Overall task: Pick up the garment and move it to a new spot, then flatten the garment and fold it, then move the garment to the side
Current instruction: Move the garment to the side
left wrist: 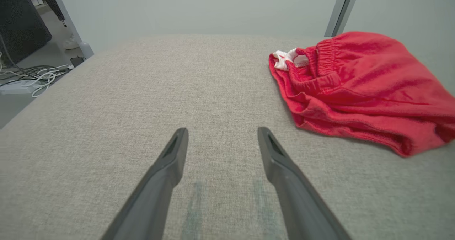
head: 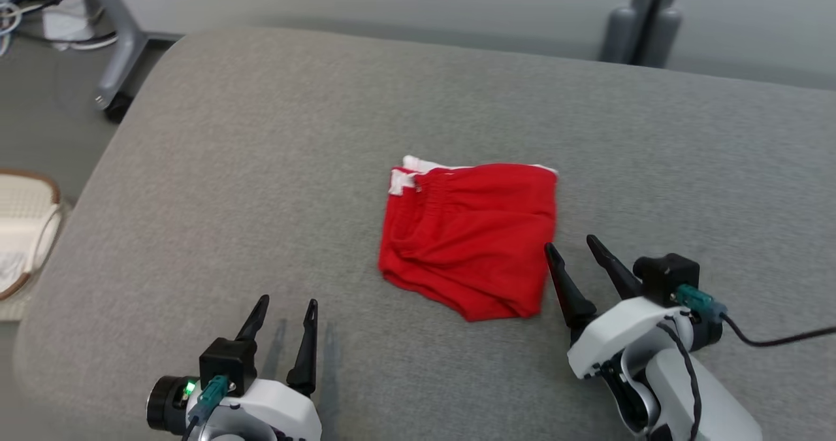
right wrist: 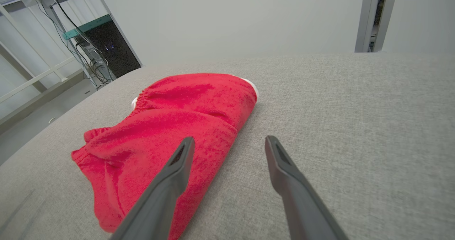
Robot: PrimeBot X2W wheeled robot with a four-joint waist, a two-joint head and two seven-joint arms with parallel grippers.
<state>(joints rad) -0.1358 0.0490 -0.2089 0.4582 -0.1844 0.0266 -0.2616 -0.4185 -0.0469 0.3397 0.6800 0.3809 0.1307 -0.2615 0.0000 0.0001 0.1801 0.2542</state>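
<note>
The garment (head: 471, 235) is a pair of red shorts with white trim, folded into a compact rectangle near the middle of the grey padded table (head: 261, 166). My right gripper (head: 573, 246) hovers open just off the garment's right edge, with nothing between its fingers. In the right wrist view the garment (right wrist: 170, 133) lies left of centre, and the right gripper (right wrist: 226, 143) has its left finger over the cloth's edge. My left gripper (head: 289, 305) stands open at the lower left, well apart from the garment. In the left wrist view, the left gripper (left wrist: 222, 133) points over bare fabric with the garment (left wrist: 359, 87) at the right.
A woven basket (head: 23, 232) sits on the floor left of the table. A grey stand leg with a caster (head: 117, 55) stands at the back left and a grey post (head: 643, 23) at the back right. Cables (left wrist: 32, 74) lie on the floor.
</note>
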